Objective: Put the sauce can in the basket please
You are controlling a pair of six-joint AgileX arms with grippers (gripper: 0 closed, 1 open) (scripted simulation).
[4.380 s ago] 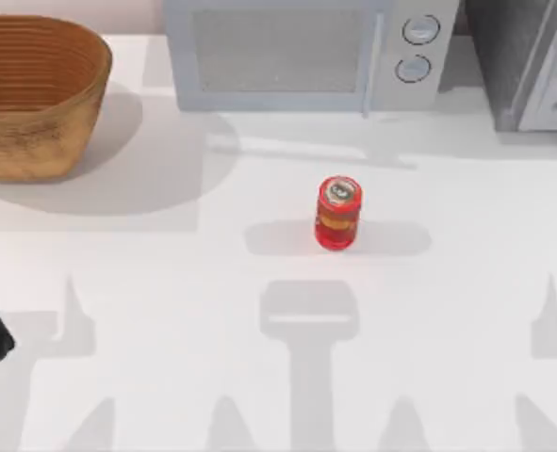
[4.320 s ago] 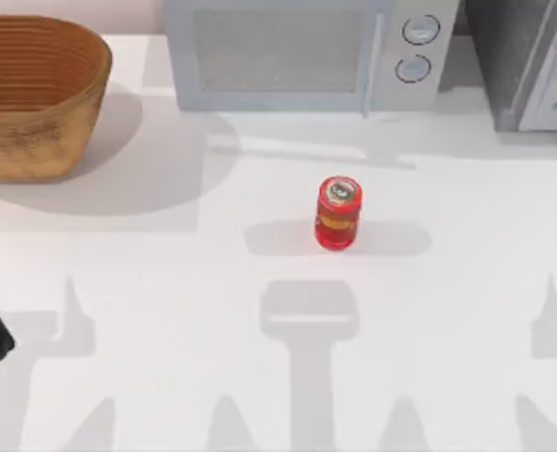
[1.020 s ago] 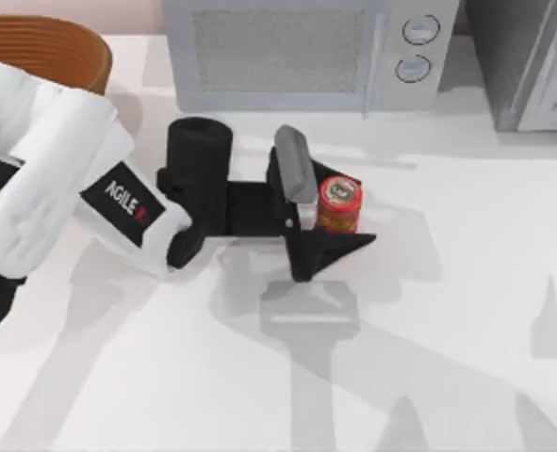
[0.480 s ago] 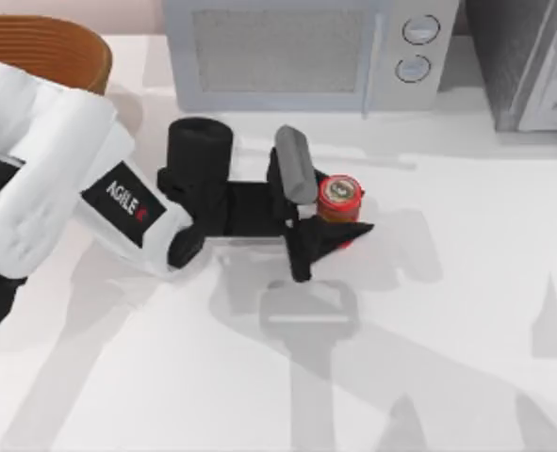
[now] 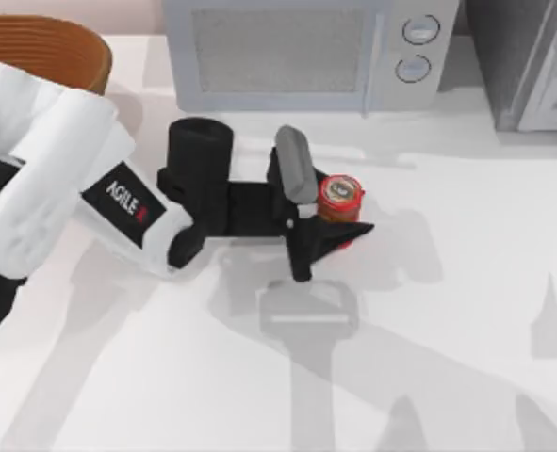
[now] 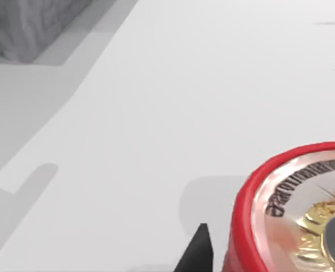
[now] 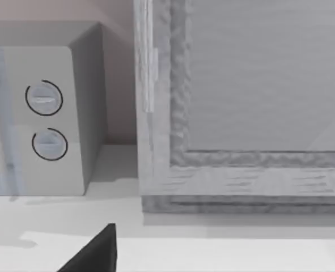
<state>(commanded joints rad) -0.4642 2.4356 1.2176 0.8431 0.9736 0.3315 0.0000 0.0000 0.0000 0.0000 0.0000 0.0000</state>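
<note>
left hand (image 5: 327, 205) closed on sauce can (image 5: 339, 196) | basket (image 5: 61, 52) far-left corner

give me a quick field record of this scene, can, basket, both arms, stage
sauce can: upright on the table, in front of the microwave
left pincer: closed on the can, one finger on each side
basket: far left corner of the table, partly behind the left arm
right arm: parked, facing the grey cabinet
stage: can gripped, not yet in basket
</note>
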